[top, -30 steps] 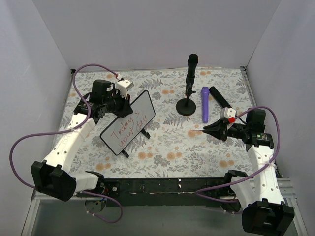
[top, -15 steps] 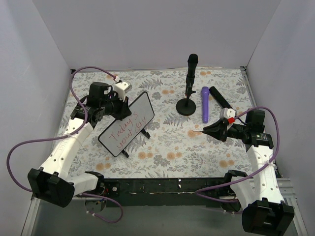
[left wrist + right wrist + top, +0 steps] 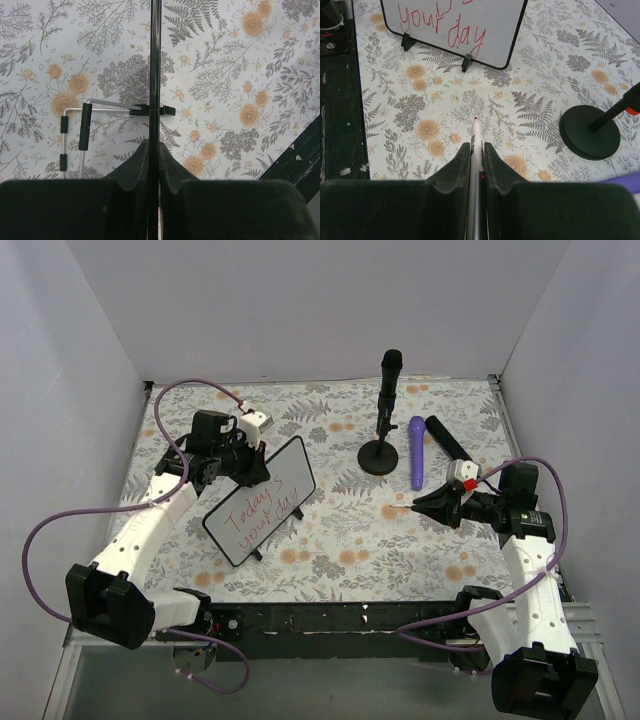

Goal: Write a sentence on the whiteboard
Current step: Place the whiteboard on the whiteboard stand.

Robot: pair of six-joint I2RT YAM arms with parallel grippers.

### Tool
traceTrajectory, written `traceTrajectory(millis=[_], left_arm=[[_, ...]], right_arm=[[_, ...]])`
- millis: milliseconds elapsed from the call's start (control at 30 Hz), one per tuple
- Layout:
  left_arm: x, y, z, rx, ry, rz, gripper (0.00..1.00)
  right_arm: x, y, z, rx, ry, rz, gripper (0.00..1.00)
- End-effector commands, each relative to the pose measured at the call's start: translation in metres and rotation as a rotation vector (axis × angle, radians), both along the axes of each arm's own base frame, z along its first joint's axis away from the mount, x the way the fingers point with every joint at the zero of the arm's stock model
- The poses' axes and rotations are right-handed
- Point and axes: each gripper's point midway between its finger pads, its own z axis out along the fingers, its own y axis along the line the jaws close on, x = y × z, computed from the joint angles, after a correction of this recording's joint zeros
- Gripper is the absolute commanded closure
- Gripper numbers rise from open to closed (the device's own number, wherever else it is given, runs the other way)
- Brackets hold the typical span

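The whiteboard stands tilted on the floral mat at left, black-framed, its small feet down on the mat. The sentence is in red cursive, "Today's your day". My left gripper is shut on the board's upper edge; in the left wrist view the board shows edge-on between the fingers of that gripper. My right gripper hovers right of centre, shut on a red marker whose tip points toward the board. The words "your day" show in the right wrist view.
A black microphone on a round-based stand rises at back centre. A purple microphone and a black one lie beside it. The stand base is behind the marker, slightly to its left. Grey walls enclose the mat.
My left arm swung slightly left and then back, and the whiteboard now sits a little nearer and lower. The right arm and marker have not moved.
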Motion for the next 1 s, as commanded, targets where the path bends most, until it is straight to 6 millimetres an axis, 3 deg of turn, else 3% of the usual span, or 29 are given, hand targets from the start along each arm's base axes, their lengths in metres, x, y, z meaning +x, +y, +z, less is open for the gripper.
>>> traceTrajectory(millis=[0,100,167,333,500,767,967], left_arm=[[0.019,0.012,-0.02,0.067,0.002,0.072,1.0],[0.03,0.021,-0.03,0.121,0.009,0.124,0.99],[0.037,0.026,-0.033,0.149,0.009,0.154,0.92],[0.042,0.034,-0.038,0.18,0.006,0.202,0.89],[0.034,0.041,-0.04,0.19,-0.01,0.228,0.87],[0.018,0.047,-0.028,0.18,-0.085,0.204,0.87],[0.004,0.047,-0.032,0.167,-0.114,0.168,0.85]], right_arm=[[0.001,0.001,0.003,0.012,-0.01,0.007,0.99],[0.001,0.001,0.002,0.012,-0.01,0.008,0.99],[0.001,0.0,0.003,0.01,-0.011,0.006,0.99],[0.001,0.0,0.003,0.01,-0.013,0.006,0.99],[0.001,0.001,0.002,0.011,-0.01,0.007,0.99],[0.001,0.001,0.002,0.013,-0.008,0.008,0.99],[0.001,0.001,0.002,0.013,-0.007,0.008,0.99]])
